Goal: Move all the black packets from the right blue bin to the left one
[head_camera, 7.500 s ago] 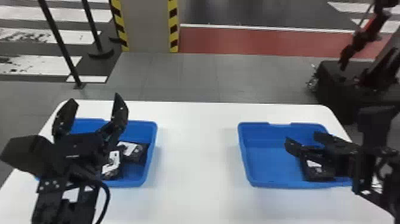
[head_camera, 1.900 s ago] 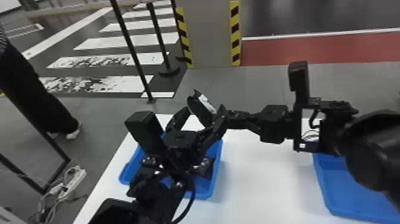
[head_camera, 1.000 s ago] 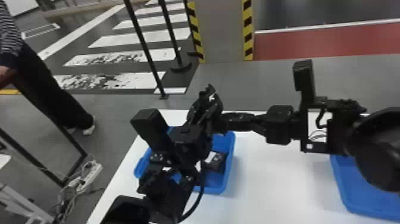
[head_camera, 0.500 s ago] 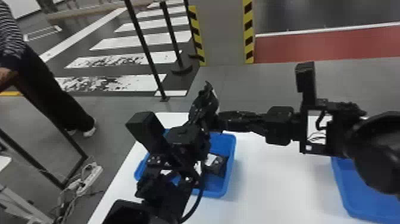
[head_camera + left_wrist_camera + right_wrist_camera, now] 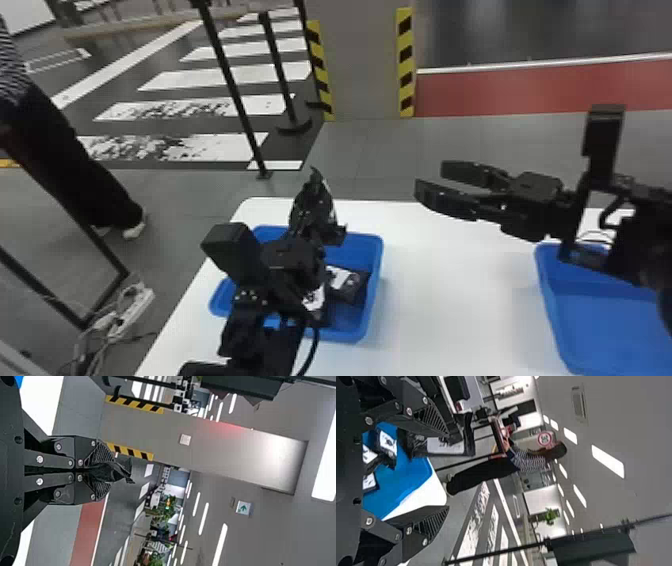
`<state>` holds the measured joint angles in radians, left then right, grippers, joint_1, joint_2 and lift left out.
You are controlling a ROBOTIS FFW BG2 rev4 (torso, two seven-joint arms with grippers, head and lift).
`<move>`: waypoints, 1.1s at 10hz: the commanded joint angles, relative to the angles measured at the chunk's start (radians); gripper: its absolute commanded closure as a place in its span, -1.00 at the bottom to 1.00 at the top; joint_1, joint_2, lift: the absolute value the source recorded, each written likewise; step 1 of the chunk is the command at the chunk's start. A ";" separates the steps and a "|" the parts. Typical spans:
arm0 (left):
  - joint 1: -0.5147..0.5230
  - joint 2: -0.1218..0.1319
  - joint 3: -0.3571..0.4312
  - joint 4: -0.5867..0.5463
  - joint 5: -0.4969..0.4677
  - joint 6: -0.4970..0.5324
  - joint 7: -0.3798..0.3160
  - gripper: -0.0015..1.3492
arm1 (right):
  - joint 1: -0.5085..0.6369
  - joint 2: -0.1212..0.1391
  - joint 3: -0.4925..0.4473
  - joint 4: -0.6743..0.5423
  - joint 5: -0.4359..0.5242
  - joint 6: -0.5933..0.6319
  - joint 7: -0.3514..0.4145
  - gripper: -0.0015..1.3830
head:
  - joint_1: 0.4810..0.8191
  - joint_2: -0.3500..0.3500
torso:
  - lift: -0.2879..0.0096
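Left jaws (image 5: 313, 206) pinch a black packet (image 5: 123, 471), right jaws (image 5: 430, 178) gape, and white-labelled packets (image 5: 350, 286) lie in the left bin (image 5: 375, 272).

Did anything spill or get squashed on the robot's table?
Nothing looks spilled. One odd bit: the black packet pinched in the left hand has a crumpled, wrinkly end poking out past the fingertips, maybe just from the squeeze. The other packets lie jumbled in the left blue bin, but that seems harmless.
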<state>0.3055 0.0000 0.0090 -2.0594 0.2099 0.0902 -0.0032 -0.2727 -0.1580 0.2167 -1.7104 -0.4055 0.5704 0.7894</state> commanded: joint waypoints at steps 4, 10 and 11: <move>-0.114 -0.003 0.006 0.335 -0.052 -0.309 0.011 0.81 | 0.165 0.000 -0.201 -0.087 0.076 0.024 -0.013 -0.66 | 0.09 0.50 | 0.20; -0.041 -0.003 -0.027 0.227 -0.038 -0.399 0.009 -0.77 | 0.290 -0.003 -0.290 -0.227 0.137 0.001 -0.076 -0.66 | 0.10 0.42 | 0.20; -0.001 -0.003 -0.044 0.181 -0.018 -0.417 0.009 -0.77 | 0.351 -0.003 -0.310 -0.306 0.166 -0.035 -0.121 -0.66 | 0.11 0.35 | 0.20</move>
<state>0.2787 0.0000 -0.0261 -1.8460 0.1804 -0.3210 0.0060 0.0410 -0.1611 -0.0802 -1.9686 -0.2576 0.5543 0.6732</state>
